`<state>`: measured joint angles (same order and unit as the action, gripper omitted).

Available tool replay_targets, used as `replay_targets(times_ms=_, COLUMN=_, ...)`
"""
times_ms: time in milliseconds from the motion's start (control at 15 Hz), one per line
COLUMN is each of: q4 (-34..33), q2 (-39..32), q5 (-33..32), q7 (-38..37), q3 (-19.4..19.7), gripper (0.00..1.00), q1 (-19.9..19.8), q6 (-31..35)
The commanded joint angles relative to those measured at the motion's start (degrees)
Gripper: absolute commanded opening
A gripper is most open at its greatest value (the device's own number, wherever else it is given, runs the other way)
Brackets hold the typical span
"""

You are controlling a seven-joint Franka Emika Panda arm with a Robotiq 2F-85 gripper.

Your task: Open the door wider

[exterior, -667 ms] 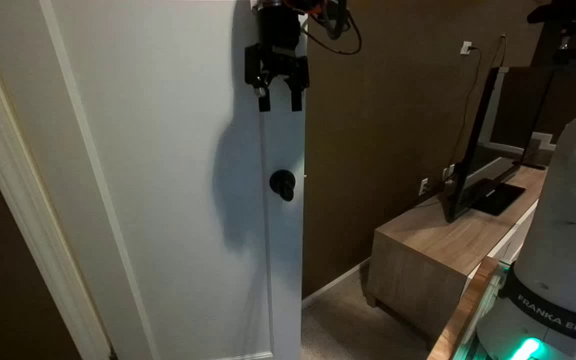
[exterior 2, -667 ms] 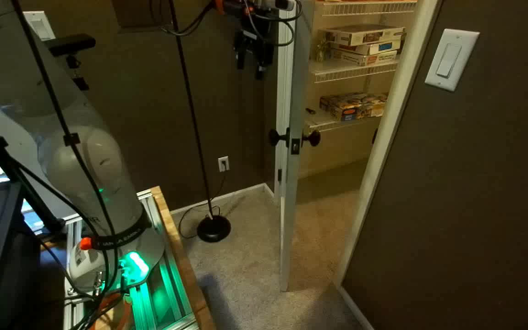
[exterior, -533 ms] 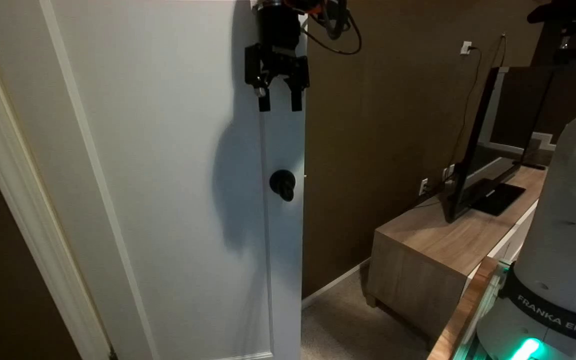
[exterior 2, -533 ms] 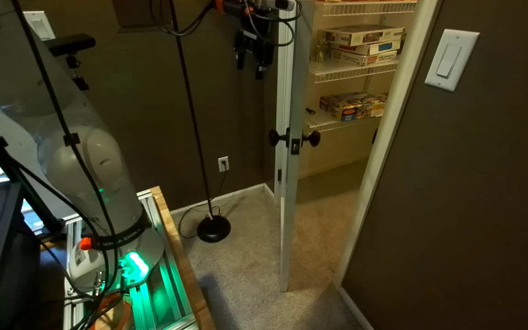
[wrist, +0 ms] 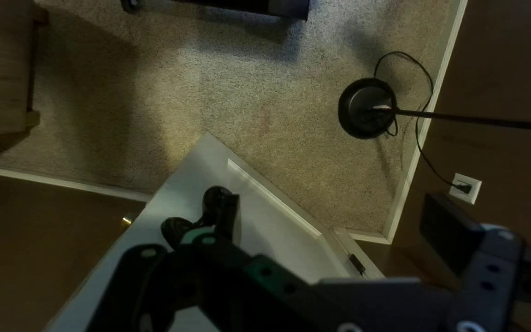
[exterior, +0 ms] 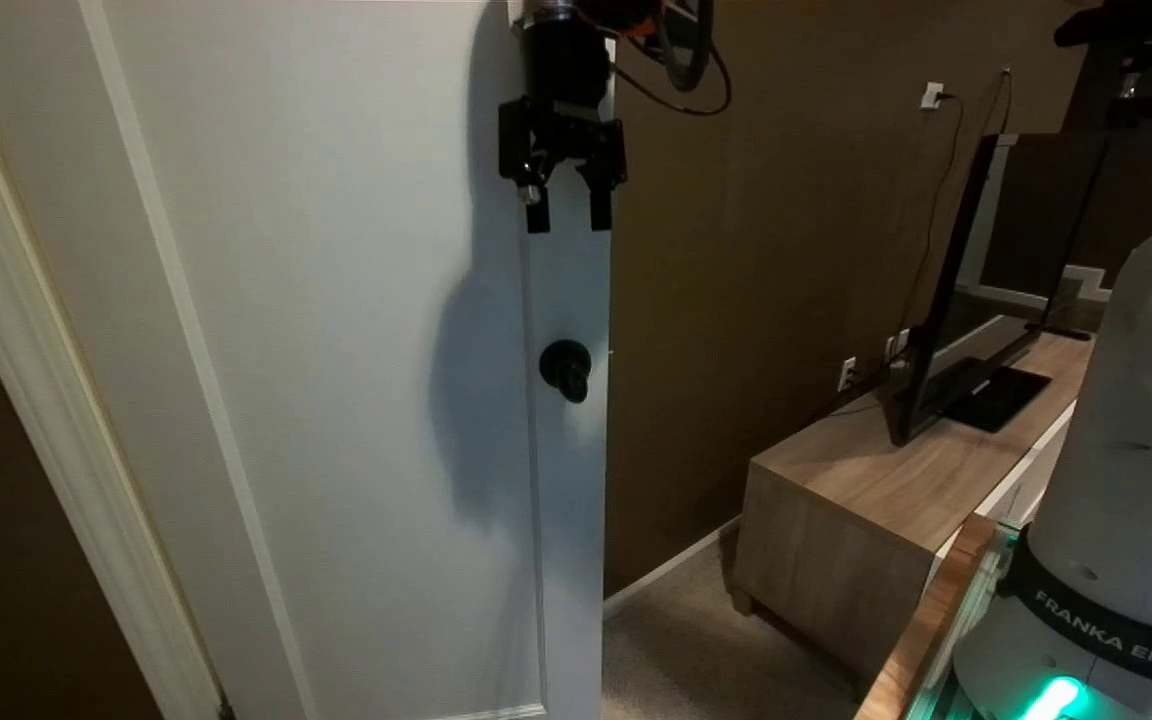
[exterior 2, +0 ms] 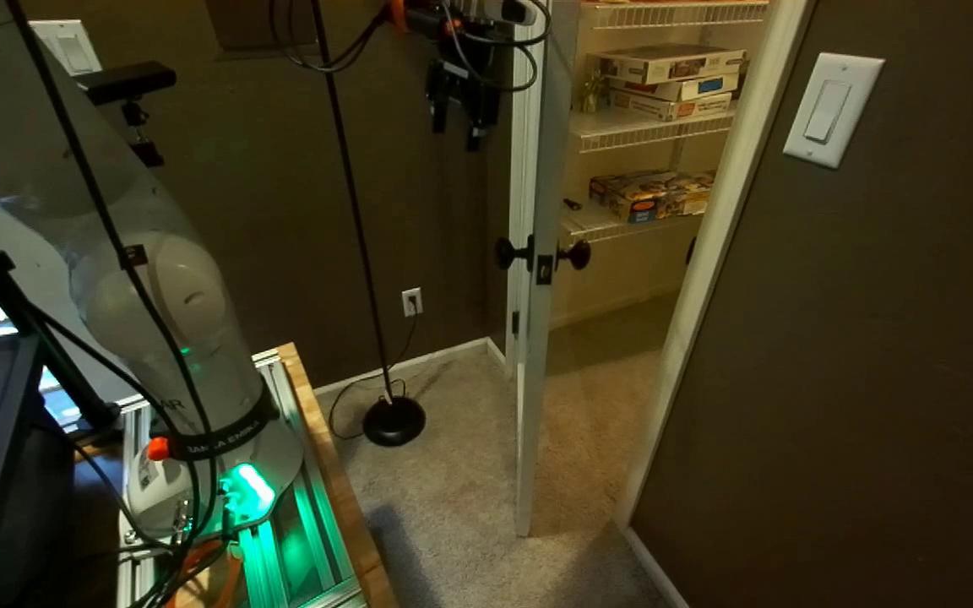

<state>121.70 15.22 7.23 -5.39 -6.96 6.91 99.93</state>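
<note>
One claw (exterior: 569, 222), spread wide and holding nothing, hangs higher than the black knob (exterior: 566, 370) of a white door (exterior: 356, 350) standing ajar, wire shelves (exterior 2: 664, 135) beyond. Lowering to straddle the knob squarely, gripping firmly, then drawing around the hinge (exterior 2: 515, 322) should work best. Plain and tall, the door carries knobs (exterior 2: 575, 255) on both faces.

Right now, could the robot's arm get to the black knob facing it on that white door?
Probably yes: the gripper is open and hangs higher than the black knob, with nothing visible between them. It would likely have to come down and nearer the white door first.
</note>
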Motion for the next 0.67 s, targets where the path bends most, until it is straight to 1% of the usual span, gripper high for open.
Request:
replay_targets(times_ms=0, q4=13.3, q2=11.5, q5=2.4, q7=3.5, q3=1.9, gripper=1.00, q1=-0.5, q6=6.5)
replay_targets(times_ms=133, q4=19.5, q2=17.0, q5=3.9, q7=4.5, q3=3.9, gripper=1.00, q1=-1.1, q6=10.4)
replay_targets(times_ms=267, q4=24.4, q2=21.9, q5=5.6, q7=6.7, q3=7.3, gripper=1.00, q1=-2.1, q6=13.4)
replay_targets(times_ms=467, q4=26.3, q2=25.6, q5=6.0, q7=14.6, q3=13.7, gripper=1.00, q1=-3.7, q6=16.9)
replay_targets(times_ms=600, q4=24.9, q2=26.3, q5=6.8, q7=22.3, q3=19.1, gripper=1.00, q1=-3.6, q6=16.7)
